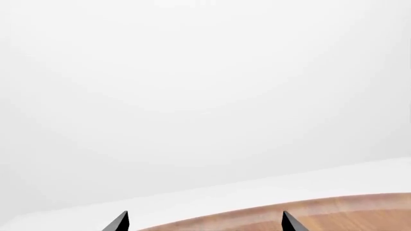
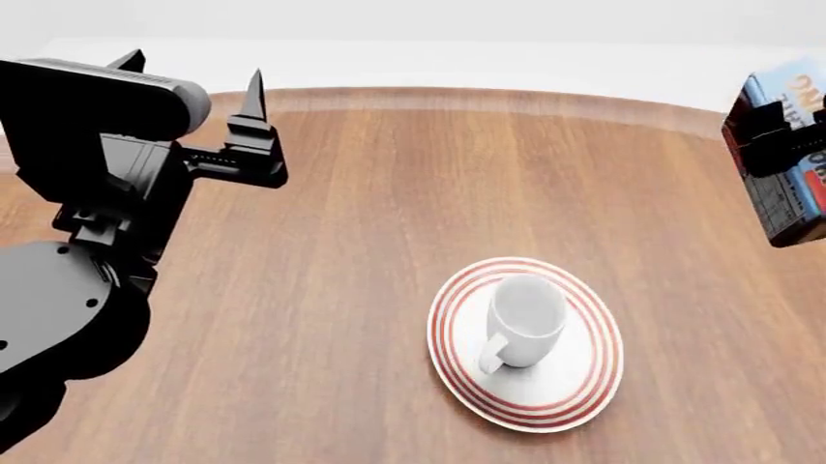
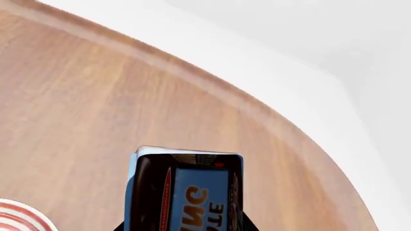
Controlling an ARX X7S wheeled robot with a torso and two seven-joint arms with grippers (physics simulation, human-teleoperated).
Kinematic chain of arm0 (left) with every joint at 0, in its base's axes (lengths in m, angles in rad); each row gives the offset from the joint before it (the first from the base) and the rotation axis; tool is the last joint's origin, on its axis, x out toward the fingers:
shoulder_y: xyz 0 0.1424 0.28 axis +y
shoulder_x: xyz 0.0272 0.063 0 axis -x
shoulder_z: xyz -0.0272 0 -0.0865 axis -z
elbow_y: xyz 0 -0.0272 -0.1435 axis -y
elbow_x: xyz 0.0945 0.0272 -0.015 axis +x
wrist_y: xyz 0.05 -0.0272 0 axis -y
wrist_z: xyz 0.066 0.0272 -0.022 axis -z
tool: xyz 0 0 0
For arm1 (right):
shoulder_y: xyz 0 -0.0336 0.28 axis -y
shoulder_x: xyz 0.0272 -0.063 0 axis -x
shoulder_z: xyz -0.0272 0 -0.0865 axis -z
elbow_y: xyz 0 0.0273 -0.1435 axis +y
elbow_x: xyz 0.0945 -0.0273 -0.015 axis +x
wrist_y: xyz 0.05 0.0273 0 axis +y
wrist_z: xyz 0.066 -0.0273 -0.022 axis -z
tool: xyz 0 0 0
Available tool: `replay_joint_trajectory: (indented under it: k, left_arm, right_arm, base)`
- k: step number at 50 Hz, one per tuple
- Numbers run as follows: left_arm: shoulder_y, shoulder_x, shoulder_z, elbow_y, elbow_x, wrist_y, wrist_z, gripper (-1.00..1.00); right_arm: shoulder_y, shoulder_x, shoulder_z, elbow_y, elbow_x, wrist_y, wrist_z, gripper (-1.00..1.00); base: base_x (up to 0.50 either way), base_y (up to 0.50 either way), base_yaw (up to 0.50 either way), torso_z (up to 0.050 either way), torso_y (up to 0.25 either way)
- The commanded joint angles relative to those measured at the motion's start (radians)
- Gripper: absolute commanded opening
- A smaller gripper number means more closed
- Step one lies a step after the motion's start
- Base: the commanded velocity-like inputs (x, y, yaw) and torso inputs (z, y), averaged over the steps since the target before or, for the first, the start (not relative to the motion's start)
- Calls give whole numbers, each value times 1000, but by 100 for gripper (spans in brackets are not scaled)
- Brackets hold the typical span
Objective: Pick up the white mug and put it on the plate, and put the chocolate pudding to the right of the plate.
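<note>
The white mug [image 2: 527, 320] stands upright on the plate [image 2: 581, 387], a round white plate with red rings, its handle toward the near side. High at the head view's right edge, my right gripper [image 2: 772, 135] is shut on the chocolate pudding [image 2: 790, 145], a blue and brown carton held above the table, up and to the right of the plate. The right wrist view shows the same chocolate pudding [image 3: 186, 192] between the jaws, over bare wood, with the plate [image 3: 19, 216] at a corner. My left gripper [image 2: 193, 82] is raised at far left, open and holding nothing; its fingertips [image 1: 122, 222] point past the table's edge.
The round wooden table [image 2: 348, 222] has its far edge [image 2: 452, 94] curving against a white floor. Its edge [image 3: 212, 86] also runs close beyond the carton in the right wrist view.
</note>
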Motion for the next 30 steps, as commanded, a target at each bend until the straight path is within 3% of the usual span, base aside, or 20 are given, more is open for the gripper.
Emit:
replay_joint_trajectory:
  k: [1, 22, 30]
  left_arm:
    - [6, 18, -20, 4, 17, 3, 22, 100]
    - [8, 22, -21, 7, 21, -2, 19, 100]
    - [10, 25, -20, 6, 25, -4, 20, 100]
  right_arm:
    - [-92, 30, 74, -8, 46, 12, 42, -100]
    - [-226, 161, 166, -84, 177, 10, 132, -100]
    - [-318, 148, 288, -28, 319, -85, 191, -100]
  base:
    - [0, 0, 0, 0, 0]
    - [0, 0, 0, 0, 0]
    - [0, 0, 0, 0, 0]
